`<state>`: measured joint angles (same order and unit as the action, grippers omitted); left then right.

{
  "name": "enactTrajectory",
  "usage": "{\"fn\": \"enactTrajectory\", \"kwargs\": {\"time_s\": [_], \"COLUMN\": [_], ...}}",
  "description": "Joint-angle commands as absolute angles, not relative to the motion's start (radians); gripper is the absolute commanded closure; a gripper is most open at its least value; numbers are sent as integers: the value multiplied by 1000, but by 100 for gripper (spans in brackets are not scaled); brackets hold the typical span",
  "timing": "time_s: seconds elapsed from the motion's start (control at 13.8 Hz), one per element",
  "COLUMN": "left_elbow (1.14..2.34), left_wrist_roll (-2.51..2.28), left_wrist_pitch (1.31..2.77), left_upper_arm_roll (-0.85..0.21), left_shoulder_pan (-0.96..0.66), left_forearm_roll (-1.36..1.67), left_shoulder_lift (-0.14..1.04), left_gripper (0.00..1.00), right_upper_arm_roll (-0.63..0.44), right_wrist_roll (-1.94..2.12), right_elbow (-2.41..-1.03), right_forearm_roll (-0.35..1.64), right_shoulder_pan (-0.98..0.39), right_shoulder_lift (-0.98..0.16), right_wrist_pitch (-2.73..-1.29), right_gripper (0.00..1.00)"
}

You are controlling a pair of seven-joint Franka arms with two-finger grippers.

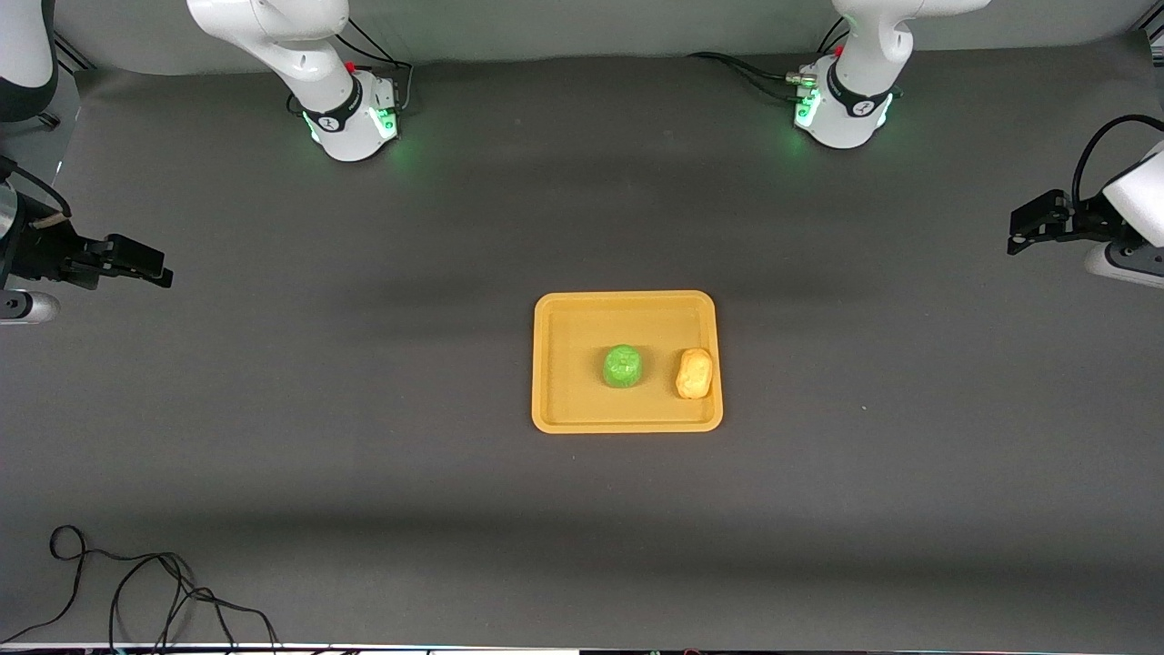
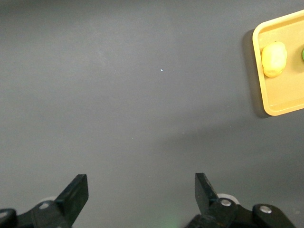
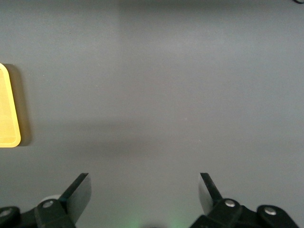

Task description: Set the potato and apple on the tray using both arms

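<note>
we see the apple (image 1: 624, 366) and potato (image 1: 694, 373) on the tray (image 1: 564, 400), potato at the apple's 3 o'clock. both look light, hard, roll-prone; we'd pinch mid-body. left gripper (image 2: 141, 192) and right gripper (image 3: 144, 192) wait spread, empty, over bare table.

Front view: mounted high across the table (image 1: 273, 437), facing the two arm bases along the top edge, angled steeply down, covering nearly the whole surface from well back.

Left wrist view: looks down past the open left gripper (image 2: 141, 190) onto bare table toward the left arm's end; catches one end of the tray (image 2: 280, 97) with the potato (image 2: 274, 58).

Right wrist view: looks down past the open right gripper (image 3: 145, 189) toward the right arm's end; catches only a tray corner (image 3: 8, 114).

Shared by all three: the tray (image 1: 559, 364).
</note>
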<state>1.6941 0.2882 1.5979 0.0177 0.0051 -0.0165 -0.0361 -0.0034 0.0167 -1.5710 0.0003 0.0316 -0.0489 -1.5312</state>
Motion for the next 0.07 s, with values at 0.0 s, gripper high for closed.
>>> {"fn": "enactTrajectory", "kwargs": {"time_s": [0.0], "left_elbow": [1698], "left_wrist_roll": [302], "left_wrist_pitch": [1588], "left_upper_arm_roll": [18], "left_shoulder_pan": [0], "left_forearm_roll": [-31], "left_shoulder_lift": [-46], "left_gripper": [0], "right_upper_arm_roll": [-6], "right_wrist_roll": [41], "right_elbow": [-1589], "right_forearm_roll": [-12], "right_shoulder_pan": [26], "right_shoulder_lift": [-23], "right_wrist_pitch": [-1545], "right_gripper": [0]}}
